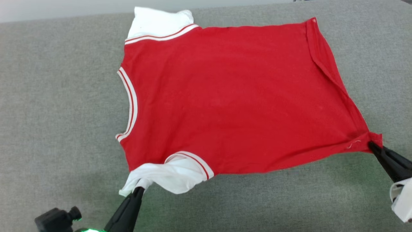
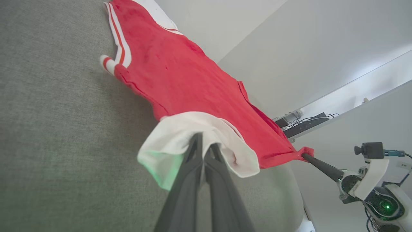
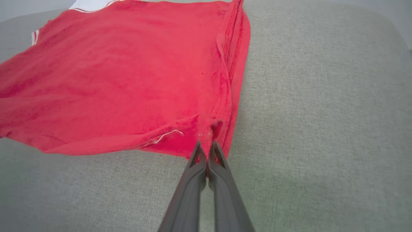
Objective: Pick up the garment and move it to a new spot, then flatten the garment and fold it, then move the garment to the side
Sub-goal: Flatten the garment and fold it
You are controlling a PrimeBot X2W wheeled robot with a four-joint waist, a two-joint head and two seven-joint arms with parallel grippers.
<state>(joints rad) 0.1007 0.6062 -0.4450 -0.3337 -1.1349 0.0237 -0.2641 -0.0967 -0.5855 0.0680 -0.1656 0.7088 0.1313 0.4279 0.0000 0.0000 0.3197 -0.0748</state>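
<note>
The garment (image 1: 225,96), a red T-shirt with white sleeves and striped trim, lies spread on the grey surface, collar to the left and hem to the right, plain side up. My left gripper (image 1: 139,189) is shut on the near white sleeve (image 2: 180,135), which bunches around its fingertips. At the lower right, my right gripper (image 1: 371,145) is shut on the garment's near hem corner (image 3: 206,132), and the near edge between the two grips hangs slightly off the surface. The left wrist view also shows the right gripper (image 2: 304,155) pinching that corner. Any lettering is hidden.
A grey fabric-covered surface (image 1: 48,112) stretches all around the garment, with open room to the left, right and front. Its far edge meets a pale wall (image 1: 64,8). A shelf with cables (image 2: 302,124) stands beyond the surface in the left wrist view.
</note>
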